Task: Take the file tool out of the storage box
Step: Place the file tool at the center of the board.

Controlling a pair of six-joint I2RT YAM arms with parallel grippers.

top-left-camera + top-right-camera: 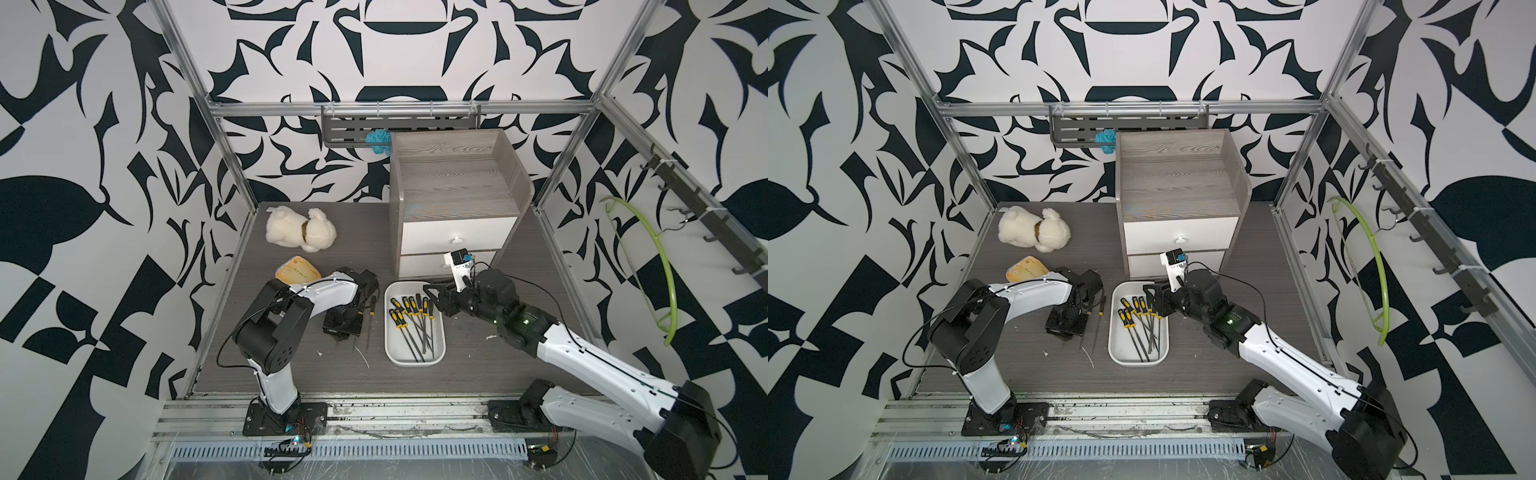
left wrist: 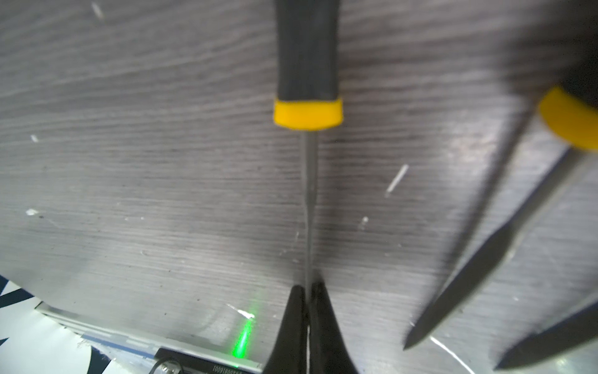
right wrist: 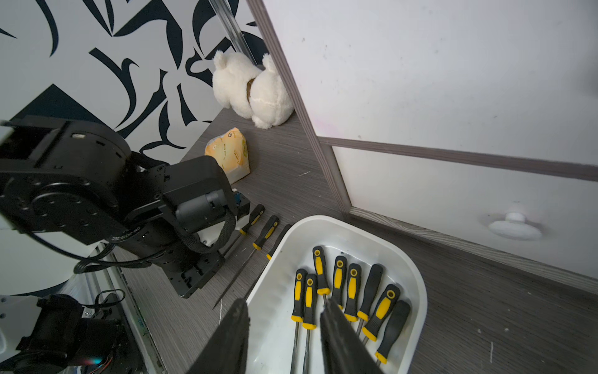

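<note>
Our left gripper (image 2: 308, 288) is clenched on the thin grey steel shaft of a black-handled, yellow-collared file tool (image 2: 307, 81), pinching it far from the handle. That file is already out of the box, over the dark wood-grain table (image 2: 129, 162), left of centre in the lower half of both top views; we cannot tell whether it touches the surface. We judge the hold weak: the heavy handle sits far from the pinch, so the tool could swivel or slide out, and if dropped it could roll against the loose file (image 2: 566, 119) just beside it. Our right gripper (image 3: 283, 302) hangs with jaws parted and nothing between them over the far end of the shallow white plastic storage box (image 1: 394, 351), at lower centre of the frame. Beneath it the other files (image 1: 411, 316) lie crowded with shafts crossing, so closing there might take two at once or drag a tangle. A low finger could also catch the rim and shove the box. Both arms work near the box, so we see a collision risk.
</note>
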